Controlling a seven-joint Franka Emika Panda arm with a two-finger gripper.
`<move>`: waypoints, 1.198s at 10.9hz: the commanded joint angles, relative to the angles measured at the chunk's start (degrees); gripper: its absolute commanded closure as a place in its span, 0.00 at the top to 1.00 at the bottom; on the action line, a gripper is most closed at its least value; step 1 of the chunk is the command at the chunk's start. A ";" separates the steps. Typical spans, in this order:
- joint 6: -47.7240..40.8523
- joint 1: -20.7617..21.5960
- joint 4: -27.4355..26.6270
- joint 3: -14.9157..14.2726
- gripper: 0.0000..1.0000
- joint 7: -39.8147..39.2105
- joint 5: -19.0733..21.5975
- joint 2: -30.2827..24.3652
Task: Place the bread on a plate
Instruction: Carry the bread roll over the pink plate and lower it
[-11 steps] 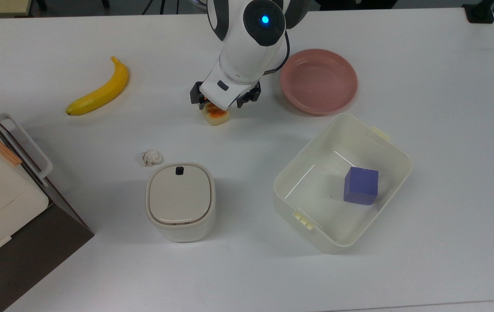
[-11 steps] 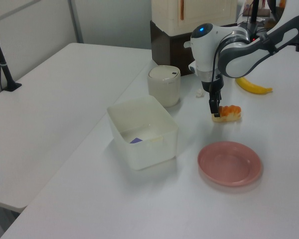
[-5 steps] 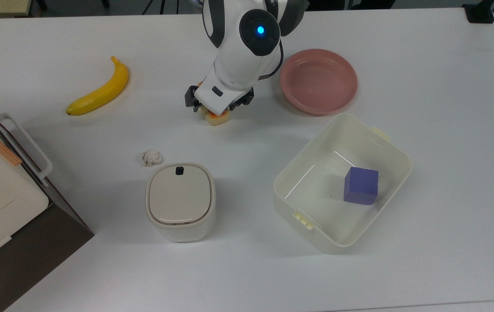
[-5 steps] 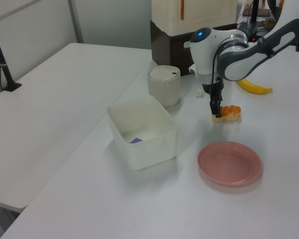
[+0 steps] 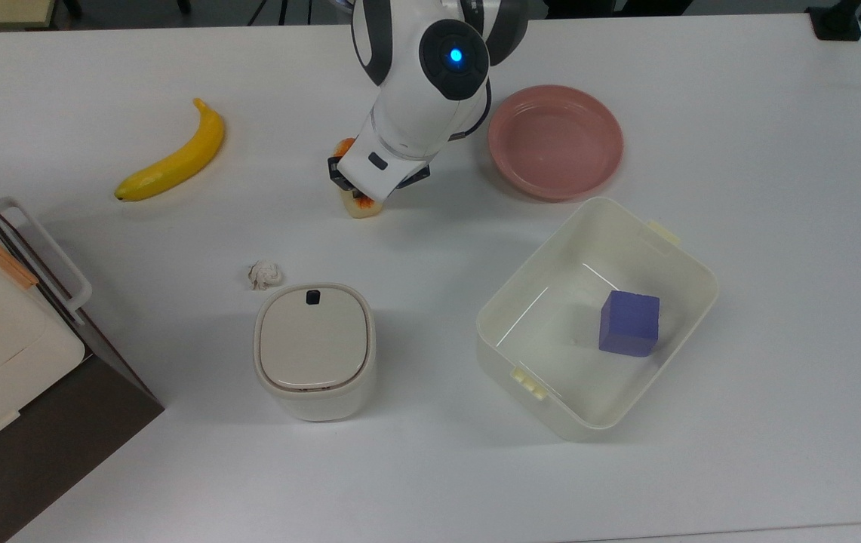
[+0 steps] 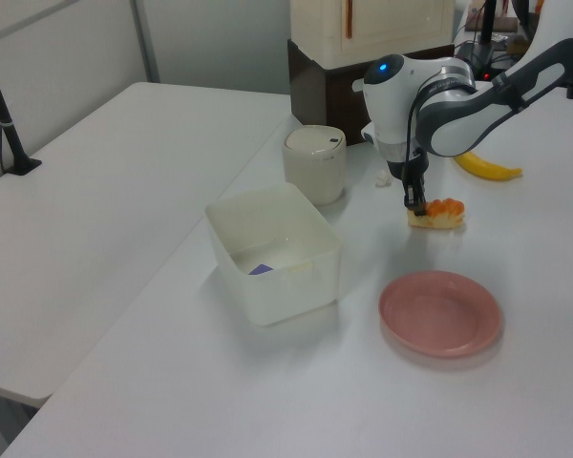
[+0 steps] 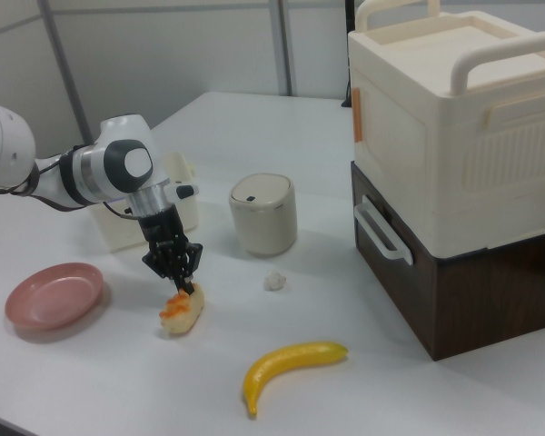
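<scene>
The black two-finger gripper (image 7: 180, 278) sits low over the small orange-crusted toy loaf (image 7: 183, 311); whether it grips, I cannot tell. Clamp firmly across the loaf's middle before lifting toward the round salmon-pink plate (image 7: 54, 295) at the right view's left.

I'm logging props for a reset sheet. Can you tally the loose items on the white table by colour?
Yellow: 1, banana
Orange-brown and cream: 1, bread
Pink: 1, plate
Purple: 1, block inside the bin
Cream or white: 3, bin, lidded canister, crumpled wad
Total: 7
</scene>
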 commanded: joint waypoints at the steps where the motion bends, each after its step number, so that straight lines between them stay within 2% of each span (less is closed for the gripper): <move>1: -4.28 0.98 3.63 0.19 0.00 0.56 0.78 -2.51; 3: -10.70 1.15 5.13 4.22 0.00 -0.14 7.36 -7.51; 4: -14.47 1.85 5.84 6.68 0.00 0.11 8.69 -9.54; 6: -18.98 3.70 8.21 10.81 0.00 1.60 10.98 -9.91; 8: -18.38 6.23 9.09 12.32 0.00 6.25 11.17 -7.91; 11: -18.20 10.72 12.33 13.64 0.00 12.14 8.81 -1.85; 12: -18.20 11.60 12.43 13.64 0.13 12.51 7.66 -1.22; 13: -18.20 11.61 12.52 13.64 0.50 12.51 7.57 -1.21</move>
